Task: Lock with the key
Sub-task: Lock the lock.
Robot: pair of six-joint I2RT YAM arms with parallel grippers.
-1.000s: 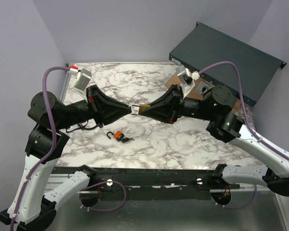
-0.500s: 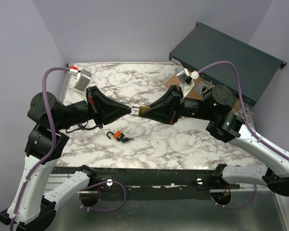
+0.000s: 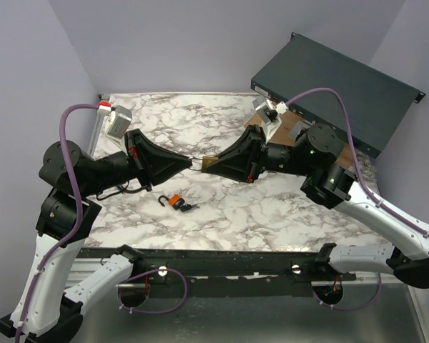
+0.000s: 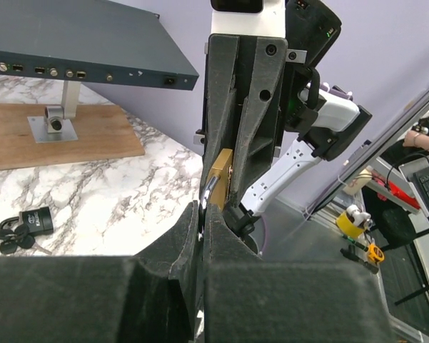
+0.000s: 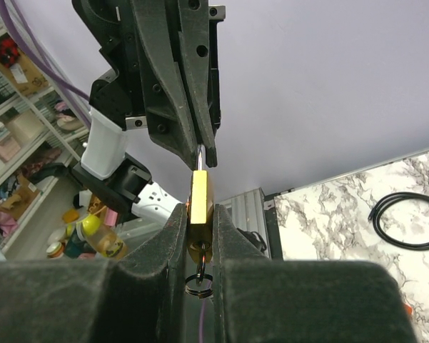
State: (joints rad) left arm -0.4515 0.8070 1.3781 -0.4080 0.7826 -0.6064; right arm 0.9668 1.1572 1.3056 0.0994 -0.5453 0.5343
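Note:
A brass padlock (image 3: 208, 161) hangs in the air over the middle of the marble table (image 3: 271, 207), between the two arms. My right gripper (image 5: 198, 209) is shut on the padlock's body (image 5: 200, 191). A key with a ring (image 5: 198, 280) hangs from the lock's underside, between the fingers. My left gripper (image 4: 201, 211) faces it and is shut on the steel shackle (image 4: 208, 191) at the top of the brass body (image 4: 222, 177). In the top view the left gripper (image 3: 194, 163) and the right gripper (image 3: 215, 161) meet tip to tip.
An orange padlock (image 3: 175, 202) with an open shackle lies on the marble in front of the grippers. A dark padlock with keys (image 4: 34, 219) lies on the table. A dark rack unit (image 3: 335, 82) stands on a wooden board (image 4: 57, 136) at the back right. A black cable loop (image 5: 407, 218) lies at the left.
The right arm has moved only very slightly to the left with the brass padlock. The two grippers stay together at the lock.

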